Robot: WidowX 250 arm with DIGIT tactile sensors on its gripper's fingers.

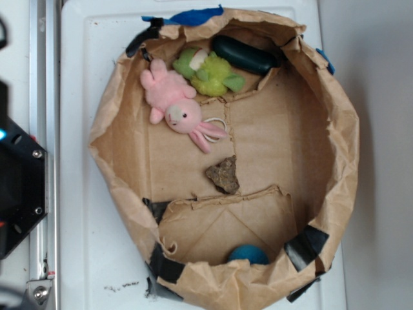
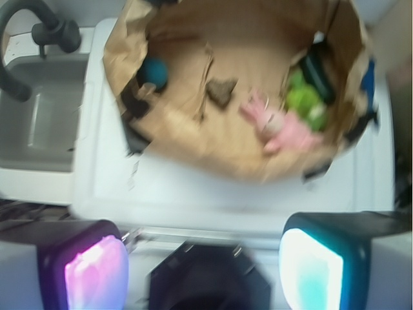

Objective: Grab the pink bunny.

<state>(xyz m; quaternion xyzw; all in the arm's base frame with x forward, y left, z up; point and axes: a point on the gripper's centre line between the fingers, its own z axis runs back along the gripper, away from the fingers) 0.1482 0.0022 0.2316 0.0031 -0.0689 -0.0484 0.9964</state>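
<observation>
— Where the bunny (image 1: 173, 103)?

— Inside the paper bag (image 1: 335, 148), lying on the brown floor, upper-left part in the exterior view. Pink, feet toward the bag's wall, head toward the middle, two long ears stretched out to the lower right. Seen also in the wrist view (image 2: 284, 129), blurred, at the right side of the bag.

— Anything touching?

— Green plush (image 1: 210, 73) just beside, pressed against the bunny's upper right side. Behind the plush a dark oblong thing (image 1: 244, 54), leaning at the far wall. Cannot tell what kind of thing.

— And further out?

— Brown rough lump (image 1: 223, 174) near the middle of the bag, a little below the ears, apart from them. Blue ball (image 1: 248, 253) at the lower edge, half hidden behind a folded paper flap. Black tape (image 1: 306, 245) on the bag's rim in several places, blue tape (image 1: 190, 15) at the top.

— Under the bag?

— White desk (image 1: 84, 116). In the wrist view a grey sink (image 2: 39, 116) with a dark faucet (image 2: 32, 32), at the left of the desk.

— Pincer?

— Two fingers at the bottom of the wrist view, pincer (image 2: 203, 261) spread wide, nothing between the fingers. One pad glowing pink (image 2: 95, 271), the other cyan (image 2: 310, 261). Well apart from the bunny, outside the bag. In the exterior view only a black part of the arm (image 1: 19, 187) at the left edge.
</observation>
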